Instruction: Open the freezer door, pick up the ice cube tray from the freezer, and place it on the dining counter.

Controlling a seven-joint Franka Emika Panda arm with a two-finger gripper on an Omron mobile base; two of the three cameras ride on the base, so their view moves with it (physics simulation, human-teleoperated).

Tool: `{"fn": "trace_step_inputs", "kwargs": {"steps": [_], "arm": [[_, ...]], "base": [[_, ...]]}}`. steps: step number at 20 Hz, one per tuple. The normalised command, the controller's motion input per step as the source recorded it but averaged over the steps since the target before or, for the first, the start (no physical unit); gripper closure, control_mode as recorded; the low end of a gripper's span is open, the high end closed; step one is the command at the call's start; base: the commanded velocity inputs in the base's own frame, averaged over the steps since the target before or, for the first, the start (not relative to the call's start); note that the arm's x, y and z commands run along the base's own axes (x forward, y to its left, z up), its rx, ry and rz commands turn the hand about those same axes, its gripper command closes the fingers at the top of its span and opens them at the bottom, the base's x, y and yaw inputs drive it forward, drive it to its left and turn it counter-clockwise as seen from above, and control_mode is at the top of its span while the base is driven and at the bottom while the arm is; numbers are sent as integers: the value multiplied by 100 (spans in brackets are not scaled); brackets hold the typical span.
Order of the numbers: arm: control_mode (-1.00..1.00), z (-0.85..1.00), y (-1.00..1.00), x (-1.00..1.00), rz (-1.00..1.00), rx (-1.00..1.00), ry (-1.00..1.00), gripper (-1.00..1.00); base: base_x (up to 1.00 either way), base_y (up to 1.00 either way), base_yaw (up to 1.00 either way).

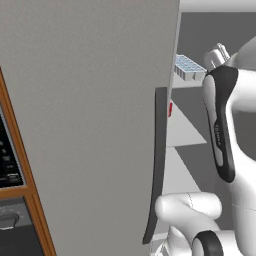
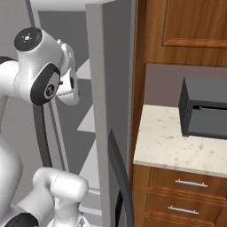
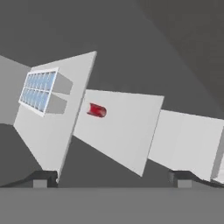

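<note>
Wood cabinets [image 2: 186,26] frame a speckled beige countertop [image 2: 173,144] above drawers [image 2: 188,186].

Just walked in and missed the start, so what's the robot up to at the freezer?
The freezer door stands open and the arm is reaching inside. Its gripper has its jaws wide open with nothing held, aimed at the shelves. The ice tray sits untouched on the top shelf, and a small red thing lies on the shelf below. The tray has not been picked up yet.

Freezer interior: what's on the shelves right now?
In the freezer, the ice cube tray sits on one pale shelf and a small red can on the neighbouring one. The further shelves look bare; the open freezer door covers part of the interior from the base.
</note>
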Motion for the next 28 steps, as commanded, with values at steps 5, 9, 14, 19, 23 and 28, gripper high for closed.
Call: {"fn": "trace_step_inputs", "kwargs": {"steps": [5,9,14,19,23,28], "arm": [[-100,14,-14,53,-3,24,0,-100],[-100,2,-1,45,0,11,-6,-100],[-100,-1,-7,30,0,5,-20,-100],[-100,-2,-16,45,0,1,-11,-100],[-100,-7,-23,59,0,1,0,-100],[-100,-7,-21,57,1,0,0,-100]], "base": [[0,0,0],[0,0,0],[0,0,0],[0,0,0],[0,0,0],[0,0,0]]}}
